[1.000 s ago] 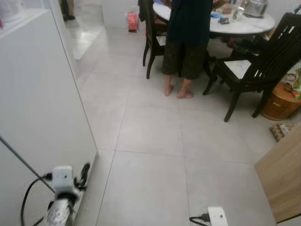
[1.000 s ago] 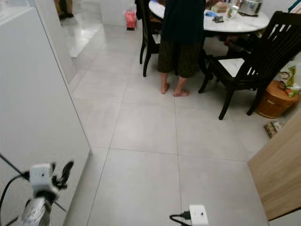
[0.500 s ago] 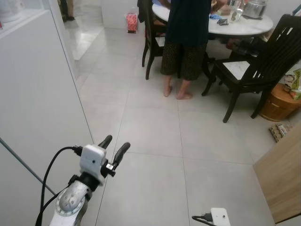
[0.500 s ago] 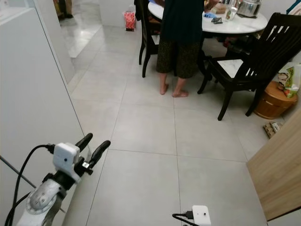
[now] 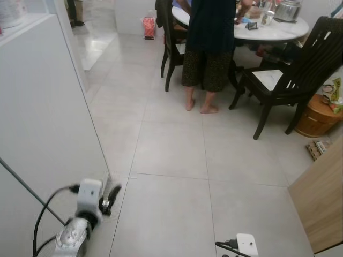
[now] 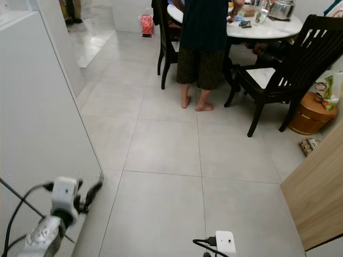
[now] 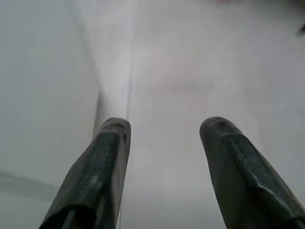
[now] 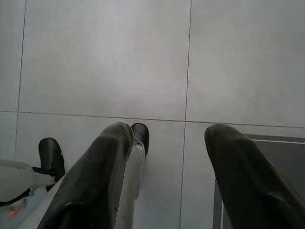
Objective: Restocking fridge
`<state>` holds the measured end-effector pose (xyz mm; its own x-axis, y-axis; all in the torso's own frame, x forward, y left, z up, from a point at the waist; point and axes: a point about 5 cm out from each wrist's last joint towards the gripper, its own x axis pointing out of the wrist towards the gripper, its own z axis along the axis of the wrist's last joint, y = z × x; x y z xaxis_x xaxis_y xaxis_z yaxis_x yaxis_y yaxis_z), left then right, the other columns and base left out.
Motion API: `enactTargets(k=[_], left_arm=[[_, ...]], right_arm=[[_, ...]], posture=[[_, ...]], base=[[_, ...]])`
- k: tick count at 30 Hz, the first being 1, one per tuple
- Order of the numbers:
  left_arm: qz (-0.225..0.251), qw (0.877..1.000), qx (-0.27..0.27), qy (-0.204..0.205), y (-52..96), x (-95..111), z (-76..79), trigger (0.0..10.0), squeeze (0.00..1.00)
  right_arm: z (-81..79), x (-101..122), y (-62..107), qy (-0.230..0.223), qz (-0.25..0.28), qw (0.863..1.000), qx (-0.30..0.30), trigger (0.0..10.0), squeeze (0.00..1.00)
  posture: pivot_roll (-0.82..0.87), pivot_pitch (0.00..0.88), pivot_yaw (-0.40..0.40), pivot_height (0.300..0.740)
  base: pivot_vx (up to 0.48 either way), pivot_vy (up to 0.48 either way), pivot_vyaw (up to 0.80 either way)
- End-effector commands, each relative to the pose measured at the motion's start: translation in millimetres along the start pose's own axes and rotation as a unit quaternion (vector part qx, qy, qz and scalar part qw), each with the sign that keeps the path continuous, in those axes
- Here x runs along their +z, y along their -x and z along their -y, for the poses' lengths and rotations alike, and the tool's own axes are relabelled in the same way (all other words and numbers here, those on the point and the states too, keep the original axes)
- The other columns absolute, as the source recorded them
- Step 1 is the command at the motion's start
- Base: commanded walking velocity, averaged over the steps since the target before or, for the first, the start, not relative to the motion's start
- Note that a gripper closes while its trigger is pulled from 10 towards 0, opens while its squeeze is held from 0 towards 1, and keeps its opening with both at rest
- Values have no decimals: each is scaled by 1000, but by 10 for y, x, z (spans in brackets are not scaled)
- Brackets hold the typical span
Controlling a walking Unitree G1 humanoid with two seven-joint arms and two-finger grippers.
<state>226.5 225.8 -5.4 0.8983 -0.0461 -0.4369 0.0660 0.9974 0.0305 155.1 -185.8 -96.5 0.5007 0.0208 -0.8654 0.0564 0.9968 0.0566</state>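
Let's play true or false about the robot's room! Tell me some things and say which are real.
1. A person stands barefoot beside the round table. True.
2. The left gripper is holding a bottle. False: its fingers are open and hold nothing, close to the white door.
3. The dark chair lies tipped over on the floor. False: it stands upright.
4. A wooden tub sits on the floor beside that chair. True.
5. The right gripper hangs open above the floor tiles. True.
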Motion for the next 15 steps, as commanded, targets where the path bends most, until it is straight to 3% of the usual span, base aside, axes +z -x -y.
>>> enactTargets(k=[1, 4, 6, 7, 8, 9, 10, 11, 12, 14, 15], left_arm=[[-39, 999, 22, -7, 5, -159, -114, 10000, 0], [-106, 994, 31, -25, 31, -410, -146, 10000, 0], [-125, 991, 32, -26, 45, -480, -145, 10000, 0], [-153, 984, 25, -88, 66, -568, -105, 10000, 0], [-153, 984, 25, -88, 66, -568, -105, 10000, 0], [-199, 970, 3, -142, 121, -739, -11, 10000, 0], [-239, 956, 33, -170, 134, -810, -10, 10000, 0], [-239, 956, 33, -170, 134, -810, -10, 10000, 0], [-206, 973, 41, -101, 77, -746, 59, 10000, 0], [-213, 972, 48, -88, 70, -759, 58, 10000, 0], [-236, 966, 64, -84, 97, -804, 6, 10000, 0]], right_arm=[[3, -31, 5, -8, 0, 1000, -2, 10000, 0], [-5, -41, 6, -9, -1, 1000, -1, 10000, 0], [-5, -42, 6, -9, -1, 1000, -1, 10000, 0], [-7, -45, 6, -6, -2, 1000, 1, 10000, 0], [-7, -45, 6, -6, -2, 1000, 1, 10000, 0], [-10, -51, 7, -5, -4, 1000, 4, 10000, 0], [-18, -64, 8, -5, -6, 1000, 6, 10000, 0], [-18, -64, 8, -5, -6, 1000, 6, 10000, 0], [-13, -69, 10, -11, -5, 1000, 6, 10000, 0], [-7, -57, 9, -20, -2, 1000, 6, 10000, 0], [-14, -64, 9, -12, -5, 1000, 9, 10000, 0]], posture=[[-96, 0, -48, 740], [-98, 0, -48, 740], [-94, 0, -46, 740], [-92, 0, -46, 740], [-92, 0, -46, 740], [-101, 0, -39, 740], [-119, 0, -34, 740], [-119, 0, -34, 740], [-111, 0, -43, 740], [-79, 0, -59, 740], [-95, 0, -56, 740]], base=[[0, 0, 0], [0, 0, 0], [0, 0, 0], [0, 0, 0], [0, 0, 0], [0, 0, 0], [0, 0, 0], [0, 0, 0], [0, 0, 0], [0, 0, 0], [0, 0, 0]])
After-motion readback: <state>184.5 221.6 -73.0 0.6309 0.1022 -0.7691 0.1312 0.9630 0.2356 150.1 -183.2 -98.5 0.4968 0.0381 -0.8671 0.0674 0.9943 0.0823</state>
